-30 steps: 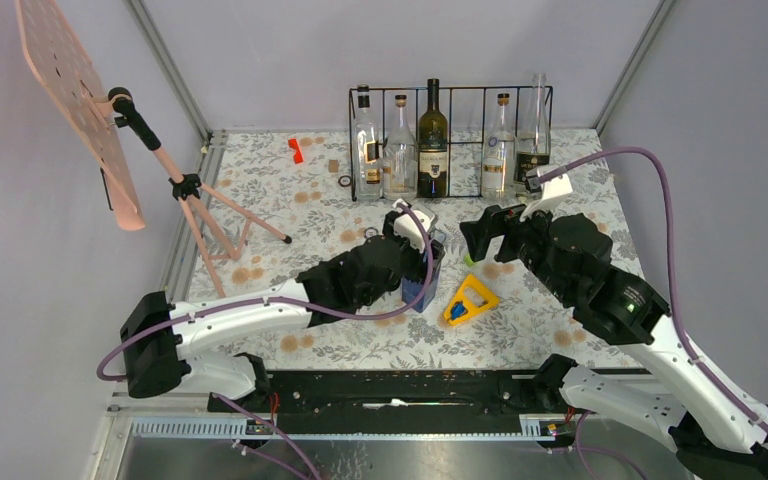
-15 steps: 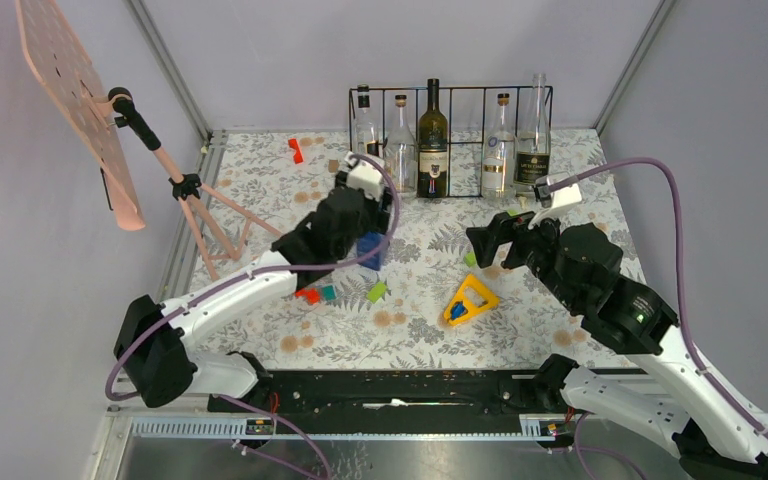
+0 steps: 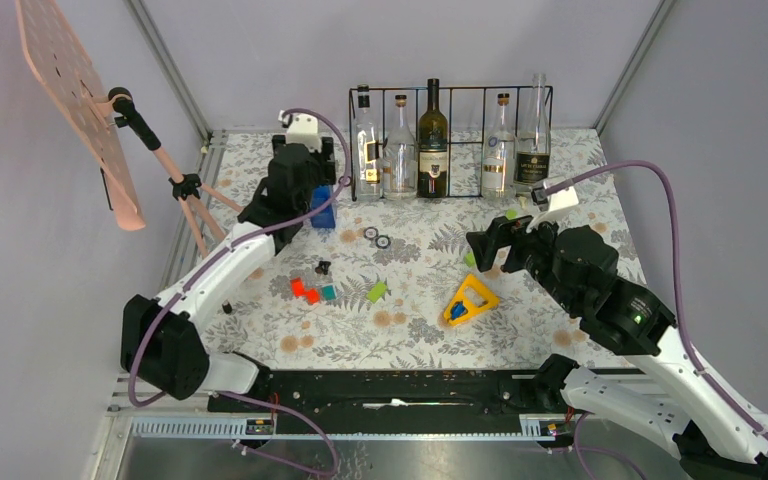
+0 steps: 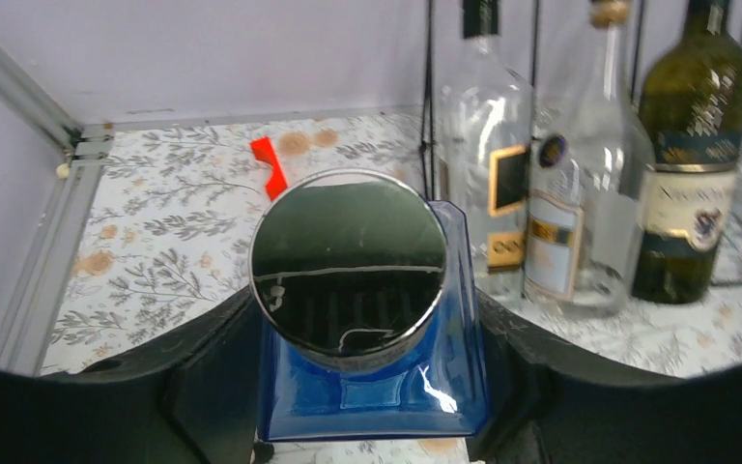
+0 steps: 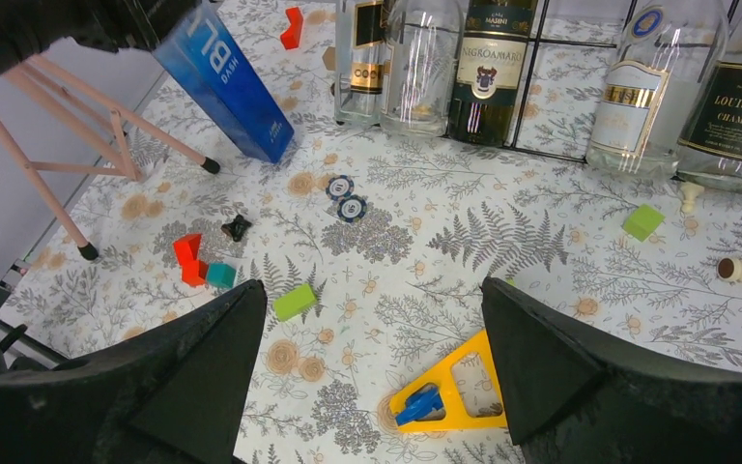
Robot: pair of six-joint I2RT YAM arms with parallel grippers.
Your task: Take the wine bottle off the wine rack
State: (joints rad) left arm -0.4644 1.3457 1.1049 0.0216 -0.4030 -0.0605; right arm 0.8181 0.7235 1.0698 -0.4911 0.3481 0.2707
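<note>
The wine rack (image 3: pixel 465 88) runs left to right along the worktop's (image 3: pixel 410 340) far edge. The wine bottle (image 3: pixel 432 140) stands upright in a middle bay, neck up. The left gripper (image 4: pixel 369 406) grips a blue bottle (image 3: pixel 324 205) beside the rack's left end. The right gripper (image 5: pixel 369 290), jaws wide and empty, hovers over open worktop.

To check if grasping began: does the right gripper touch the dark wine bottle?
Apart. In the right wrist view, table lies between the open right gripper and the dark wine bottle in the wine rack.
</note>
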